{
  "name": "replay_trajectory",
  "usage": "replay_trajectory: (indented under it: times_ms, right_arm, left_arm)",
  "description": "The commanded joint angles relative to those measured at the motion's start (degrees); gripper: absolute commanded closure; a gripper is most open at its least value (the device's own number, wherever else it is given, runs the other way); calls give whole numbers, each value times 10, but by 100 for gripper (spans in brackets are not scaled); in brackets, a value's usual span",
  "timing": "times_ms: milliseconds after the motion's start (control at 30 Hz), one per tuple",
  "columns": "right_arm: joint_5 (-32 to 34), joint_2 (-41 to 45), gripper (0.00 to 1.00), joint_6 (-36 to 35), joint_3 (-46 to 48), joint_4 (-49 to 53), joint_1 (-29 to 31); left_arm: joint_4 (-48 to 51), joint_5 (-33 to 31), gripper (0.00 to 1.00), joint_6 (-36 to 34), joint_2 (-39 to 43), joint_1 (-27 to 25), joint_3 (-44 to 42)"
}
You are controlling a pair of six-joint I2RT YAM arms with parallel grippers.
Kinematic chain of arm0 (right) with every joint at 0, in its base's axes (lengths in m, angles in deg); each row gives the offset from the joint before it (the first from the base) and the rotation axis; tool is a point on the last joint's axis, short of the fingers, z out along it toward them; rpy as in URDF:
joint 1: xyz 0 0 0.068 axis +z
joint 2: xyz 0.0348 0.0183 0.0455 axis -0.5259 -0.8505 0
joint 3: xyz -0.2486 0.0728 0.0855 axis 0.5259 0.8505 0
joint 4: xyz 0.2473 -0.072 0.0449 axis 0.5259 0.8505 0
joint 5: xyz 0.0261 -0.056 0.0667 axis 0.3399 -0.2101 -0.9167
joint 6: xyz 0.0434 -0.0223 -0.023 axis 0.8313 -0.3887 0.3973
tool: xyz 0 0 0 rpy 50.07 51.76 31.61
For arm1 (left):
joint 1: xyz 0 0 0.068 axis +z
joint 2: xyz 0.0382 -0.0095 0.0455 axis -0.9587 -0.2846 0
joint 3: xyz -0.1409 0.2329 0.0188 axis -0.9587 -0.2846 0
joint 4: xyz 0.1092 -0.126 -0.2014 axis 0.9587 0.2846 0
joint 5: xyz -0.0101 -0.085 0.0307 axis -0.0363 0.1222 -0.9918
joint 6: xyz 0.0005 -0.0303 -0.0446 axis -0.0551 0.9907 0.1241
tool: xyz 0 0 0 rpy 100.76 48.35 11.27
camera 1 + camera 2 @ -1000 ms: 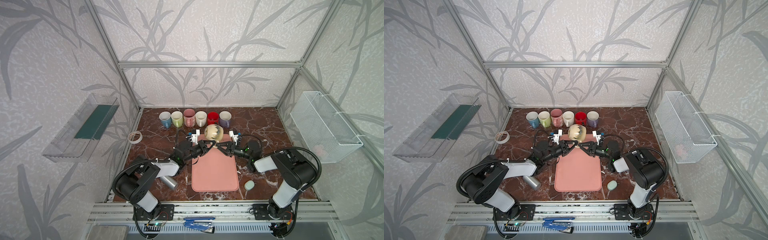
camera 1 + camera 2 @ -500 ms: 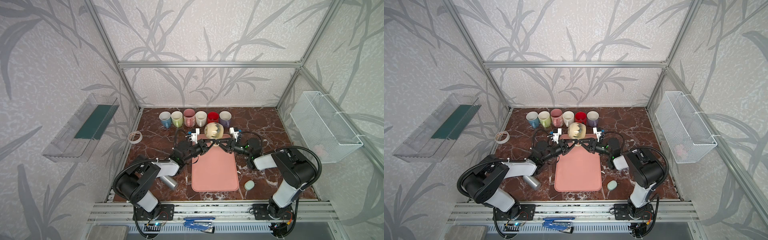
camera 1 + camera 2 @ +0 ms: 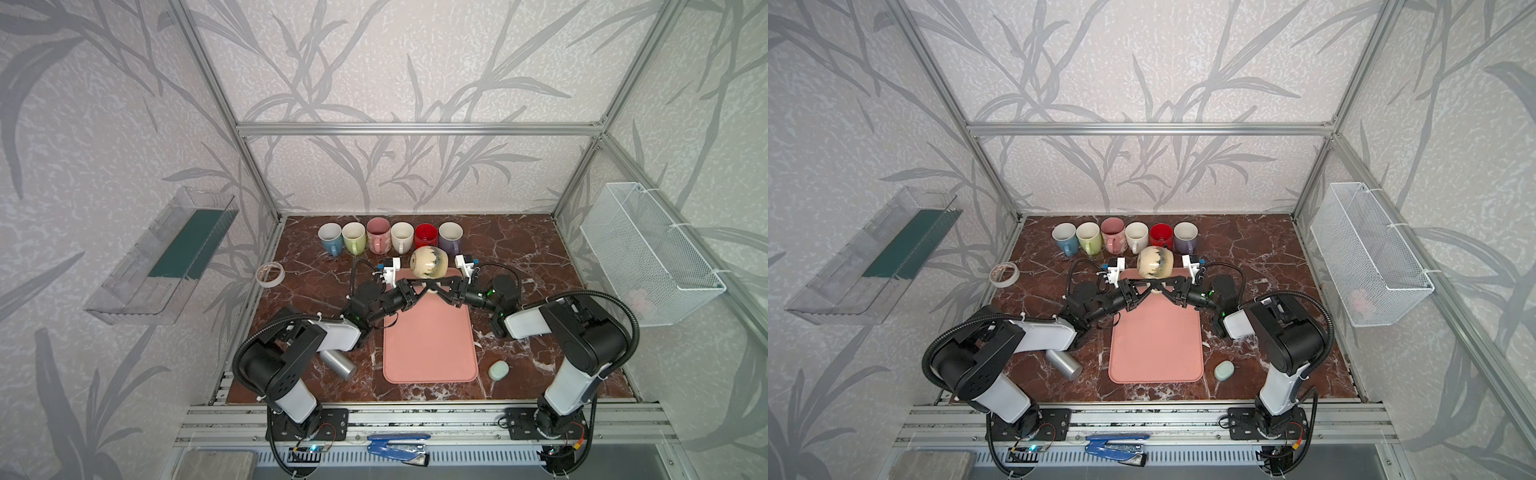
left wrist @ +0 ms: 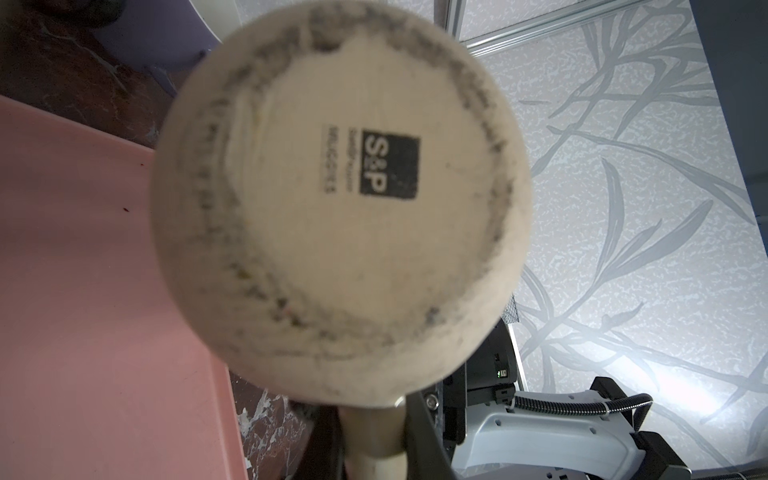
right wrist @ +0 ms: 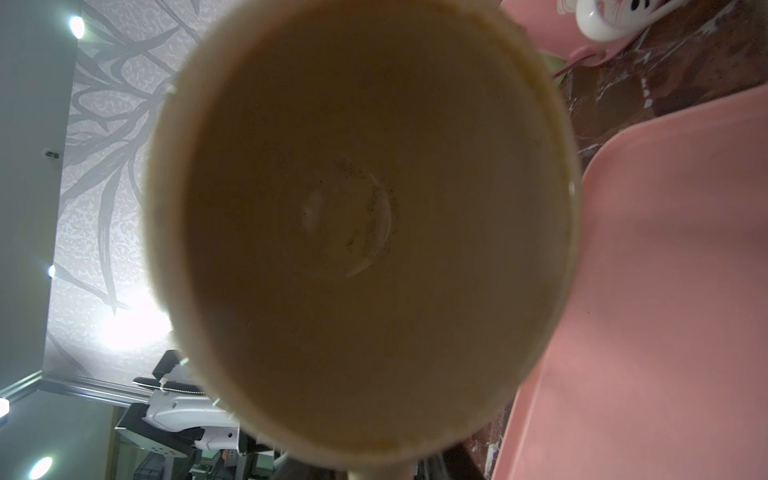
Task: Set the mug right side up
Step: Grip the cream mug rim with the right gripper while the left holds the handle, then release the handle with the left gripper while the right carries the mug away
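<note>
fingers point(image 4: 424, 440) of the left gripper point(image 3: 424, 286) are closed on the handle point(image 4: 374, 436) of the mug point(image 3: 429, 261), just below the middle of the frame in both top views. the right gripper point(image 3: 436, 289) reaches to the same handle from the right, its tips touching or almost touching the left one's. whether its fingers are closed on the handle cannot be told.

the mug, cream with a grey-blue streak, lies on its side over the far edge of the pink tray point(image 3: 430, 340). its base faces frame left and its mouth frame right. whether it touches the tray cannot be told. the left wrist view shows the base point(image 4: 340, 208) with a black square stamp. the right wrist view looks into the mouth point(image 5: 361, 232).

a row of cups point(image 3: 390, 239) stands upright along the back of the marble table point(image 3: 519, 249), just behind the mug. a tape roll point(image 3: 270, 274) lies at the table's left edge. a metal can point(image 3: 338, 363) lies on its side beside the left arm, left of the tray. a small green case point(image 3: 498, 370) sits just right of the tray's near corner. a wire basket point(image 3: 648, 253) hangs on the right wall and a clear shelf point(image 3: 166, 253) on the left wall.
</note>
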Motion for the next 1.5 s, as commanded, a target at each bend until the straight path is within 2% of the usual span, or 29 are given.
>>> replay_trajectory:
  times_ms: [0,267,400,567,667,1133,1167,1267,1300,1467]
  right_arm:
    - [18,-10,76,1,-19,-15,-2]
    - [17,-8,100,-1,-25,-11,-3]
    - [18,3,100,-8,-19,-3,-7]
    - [16,25,100,-19,-8,16,-15]
    - [16,33,100,-28,-1,30,-19]
    - [13,78,100,-43,27,55,-40]
    - [14,81,100,-45,28,59,-43]
    - [13,98,100,-59,35,88,-53]
    - [14,107,100,-67,37,103,-56]
    - [26,165,100,-121,40,219,-73]
  left_arm:
    - [-96,27,100,-2,9,-6,25]
    - [-103,32,100,3,-3,-8,20]
    - [-101,29,99,0,-2,-7,14]
    - [-83,23,75,-16,6,-6,3]
    - [-62,19,64,-30,16,-5,-3]
    - [77,0,49,-99,91,2,-16]
    - [95,-2,46,-108,101,3,-17]
    - [171,-6,19,-142,143,3,-12]
    - [207,-9,13,-157,161,3,-10]
    - [387,-50,6,-232,259,3,3]
